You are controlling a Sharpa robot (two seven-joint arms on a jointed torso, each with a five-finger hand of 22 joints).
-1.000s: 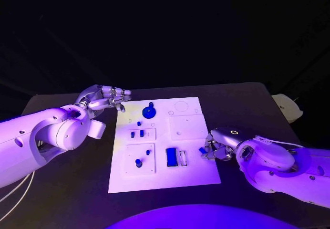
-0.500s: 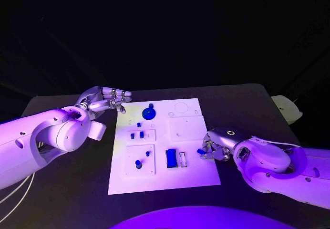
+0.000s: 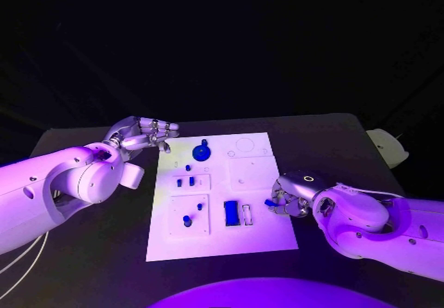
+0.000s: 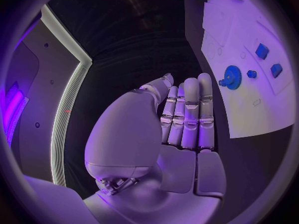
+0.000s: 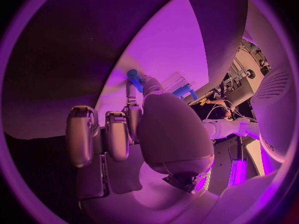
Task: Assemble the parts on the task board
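The white task board (image 3: 264, 234) lies in the middle of the black table. On it I see a blue gear (image 3: 201, 152), two small blue blocks (image 3: 185, 181), a blue rectangular block (image 3: 230, 212) and a blue peg (image 3: 187, 221). My right hand (image 3: 294, 194) sits at the board's right edge and pinches a small blue part (image 3: 270, 203) between its fingertips; that part (image 5: 134, 75) hangs just over the board (image 5: 171, 45). My left hand (image 3: 144, 135) hovers off the board's far left corner and holds nothing. Its fingers (image 4: 187, 114) lie side by side, with the gear (image 4: 232, 77) beyond them.
A white object (image 3: 389, 146) sits at the table's far right edge. Bare black tabletop (image 3: 111, 244) lies on both sides of the board. Empty recesses (image 3: 251, 172) mark the board's right half.
My right hand has edged slightly leftward over the board's right edge with the blue part still pinched. The left hand has barely moved.
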